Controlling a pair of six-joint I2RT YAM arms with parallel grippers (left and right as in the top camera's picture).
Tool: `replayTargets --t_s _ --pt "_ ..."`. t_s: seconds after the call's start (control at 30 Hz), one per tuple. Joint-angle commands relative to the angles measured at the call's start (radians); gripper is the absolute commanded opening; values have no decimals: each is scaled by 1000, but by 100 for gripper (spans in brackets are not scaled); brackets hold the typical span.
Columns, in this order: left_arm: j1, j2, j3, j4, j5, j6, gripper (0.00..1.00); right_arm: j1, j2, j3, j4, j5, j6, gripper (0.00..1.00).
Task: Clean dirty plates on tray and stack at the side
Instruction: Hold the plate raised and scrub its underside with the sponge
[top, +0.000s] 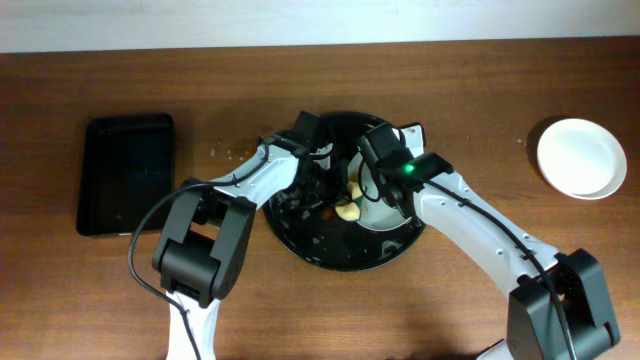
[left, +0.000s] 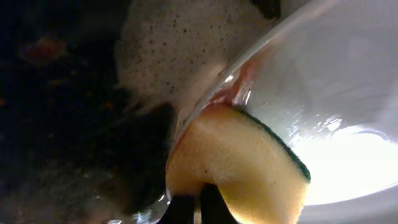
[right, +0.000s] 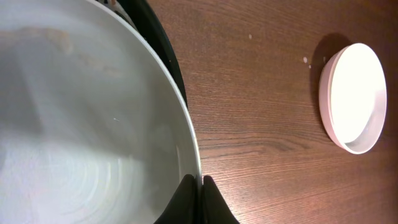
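Note:
The round black tray sits mid-table. My right gripper is shut on the rim of a white plate and holds it tilted over the tray; the plate also shows in the overhead view. My left gripper is shut on a yellow sponge with a green backing, pressed against that plate's rim, where a red-orange smear shows. The sponge shows in the overhead view. Clean white plates lie at the far right, also in the right wrist view. How many are stacked I cannot tell.
A smaller black rectangular tray lies at the left. Foam and crumbs dot the round tray's floor. Both arms cross over the round tray. Bare brown wood lies between the round tray and the plates at the right.

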Motion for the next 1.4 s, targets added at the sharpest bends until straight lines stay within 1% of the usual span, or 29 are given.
replayTargets --t_s 0.0,0.1,0.17,0.33,0.5,0.6,0.67,0.8,1.0,1.07,1.13,1.2,1.23,1.37 --pt "7 23 6 29 -46 16 0 12 -20 15 0 -6 8 4" --pt "-6 23 6 29 4 16 0 12 -20 15 0 -6 8 4" --pt "-31 23 6 39 65 16 0 12 -20 15 0 -6 8 4" --pt "-92 23 6 56 166 17 0 12 -20 15 0 -6 8 4" --pt "-100 23 6 73 270 17 0 12 -20 15 0 -6 8 4" --pt "-100 23 6 73 303 25 0 12 -20 15 1 -6 8 4" --pt "-100 23 6 71 290 47 0 12 -20 15 3 -6 8 4" --pt "-90 24 6 23 113 47 0 12 -20 15 3 -6 8 4" --pt "-42 24 5 6 -43 46 0 12 -20 15 3 -6 8 4" --pt "-29 24 5 15 -68 47 0 12 -20 15 3 -6 8 4" --pt "-16 24 6 41 -52 47 0 12 -20 15 3 -6 8 4" --pt "-6 22 12 67 10 61 1 12 -20 15 0 -6 8 4" --pt "2 20 22 93 73 88 1 12 -20 15 -2 -6 7 4" --pt "27 -3 65 90 182 123 1 12 -21 16 -16 14 -4 4"
